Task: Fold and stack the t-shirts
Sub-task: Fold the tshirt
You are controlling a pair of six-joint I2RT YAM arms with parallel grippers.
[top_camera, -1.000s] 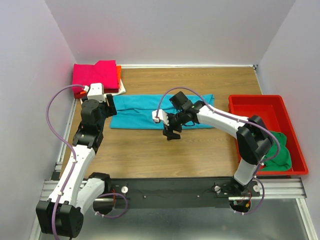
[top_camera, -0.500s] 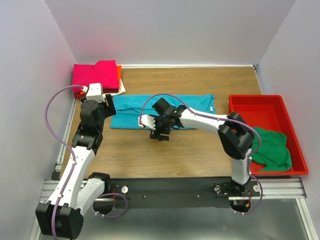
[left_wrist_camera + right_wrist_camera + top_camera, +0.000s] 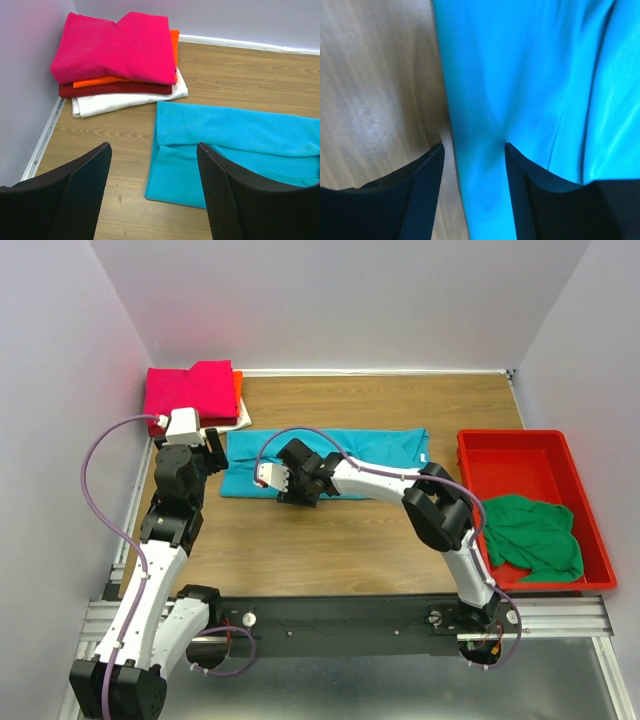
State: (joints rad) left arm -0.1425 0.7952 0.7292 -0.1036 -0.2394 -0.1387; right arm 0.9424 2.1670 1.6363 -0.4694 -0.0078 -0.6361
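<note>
Right fingers point(image 3: 432, 165) partly apart, straddled near edge of teal t-shirt point(image 3: 545, 75): one over cloth, one over bare tabletop point(image 3: 370, 75). Left fingers point(image 3: 97, 170) spread wide, held nothing, hovered by that shirt's left end. Teal t-shirt lay folded lengthwise mid-tabletop. Magenta t-shirt point(image 3: 120, 45) topped folded stack in far-left corner. Green t-shirt point(image 3: 535, 535) crumpled in red tray point(image 3: 520, 450).

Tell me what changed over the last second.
The right gripper slid left along the teal shirt's near edge, from mid-shirt toward its left end, and now sits with jaws apart astride that edge, gripping nothing yet. Its arm swung off the tray, uncovering more of the green shirt. Unchanged: the teal shirt, the folded stack, and the left gripper, open by the shirt's left end.
</note>
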